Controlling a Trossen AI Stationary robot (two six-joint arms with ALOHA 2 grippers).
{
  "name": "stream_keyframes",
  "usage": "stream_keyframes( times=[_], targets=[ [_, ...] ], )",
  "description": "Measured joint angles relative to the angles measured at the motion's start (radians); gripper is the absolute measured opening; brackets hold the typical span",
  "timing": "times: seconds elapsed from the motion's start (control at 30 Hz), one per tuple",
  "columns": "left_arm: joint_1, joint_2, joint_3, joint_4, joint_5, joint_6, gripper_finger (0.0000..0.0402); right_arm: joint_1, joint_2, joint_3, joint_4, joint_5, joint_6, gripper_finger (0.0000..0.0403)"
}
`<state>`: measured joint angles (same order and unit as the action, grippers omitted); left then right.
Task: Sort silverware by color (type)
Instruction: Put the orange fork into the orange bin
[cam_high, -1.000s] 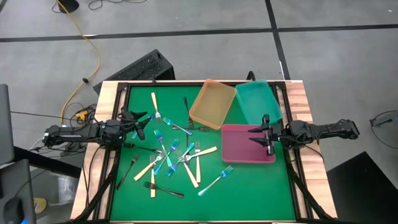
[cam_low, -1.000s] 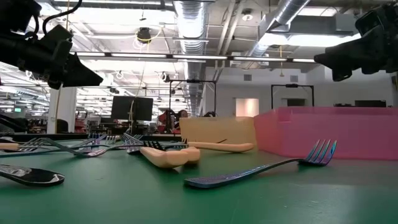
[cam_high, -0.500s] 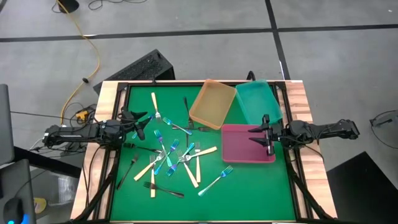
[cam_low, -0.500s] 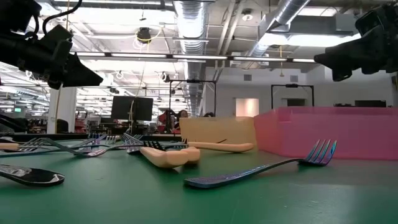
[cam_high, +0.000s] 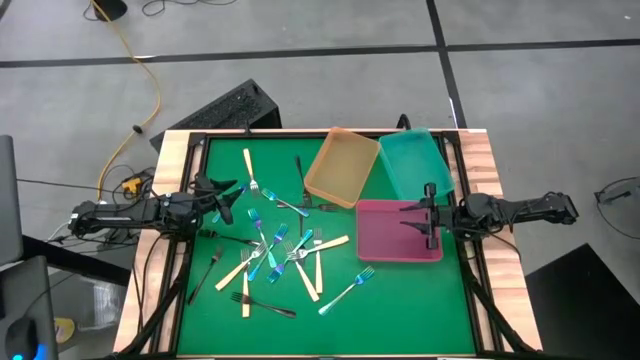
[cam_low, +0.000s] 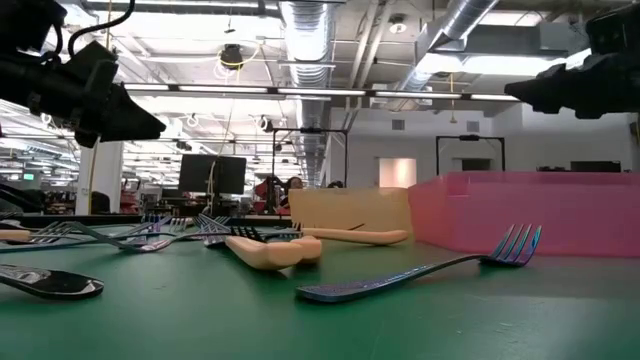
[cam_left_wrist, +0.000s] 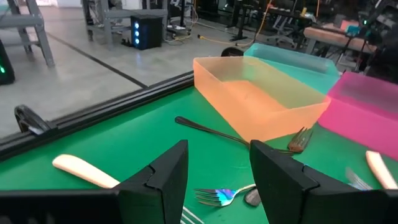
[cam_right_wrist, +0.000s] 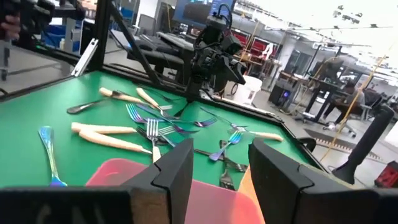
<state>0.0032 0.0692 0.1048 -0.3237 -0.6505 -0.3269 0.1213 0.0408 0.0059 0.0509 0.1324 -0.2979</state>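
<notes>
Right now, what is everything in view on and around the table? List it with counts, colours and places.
Forks: roughly twenty, cream-handled, iridescent blue and black, scattered mid-table; none in a tray.
Stray fork: one, iridescent blue, near edge, below the pink tray.
Orange tray: one, far side, looks empty.
Teal tray: one, right of the orange tray.
Pink tray: one, right side, nearer than the other two.
Table: green mat, wooden border.
Black case: one, on the floor beyond the table.
Yellow cable: one, on the floor at far left.
Left gripper: open, empty, above the mat's left side.
Right gripper: open, empty, over the pink tray.
</notes>
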Motion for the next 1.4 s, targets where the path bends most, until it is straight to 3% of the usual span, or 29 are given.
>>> stream_keyframes(
  times=[0.33, 0.87, 1.03, 1.3, 1.4],
  targets=[
    [0.000, 0.000, -0.005, 0.056, 0.000, -0.052, 0.0156, -0.007, 0.000, 0.000, 0.174, 0.007, 0.317, 0.0176],
    [0.000, 0.002, -0.004, 0.102, -0.002, -0.083, 0.0156, -0.005, -0.001, 0.000, 0.257, 0.003, 0.358, 0.0176],
    [0.000, 0.002, -0.003, 0.105, -0.044, -0.081, 0.0156, -0.006, -0.001, 0.000, 0.256, 0.005, 0.358, 0.0176],
    [0.000, 0.002, -0.002, 0.105, -0.014, -0.077, 0.0156, -0.006, -0.001, 0.000, 0.245, 0.061, 0.346, 0.0176],
    [0.000, 0.003, -0.002, 0.117, -0.077, -0.059, 0.0156, -0.006, -0.001, 0.000, 0.246, 0.089, 0.345, 0.0176]
  ],
)
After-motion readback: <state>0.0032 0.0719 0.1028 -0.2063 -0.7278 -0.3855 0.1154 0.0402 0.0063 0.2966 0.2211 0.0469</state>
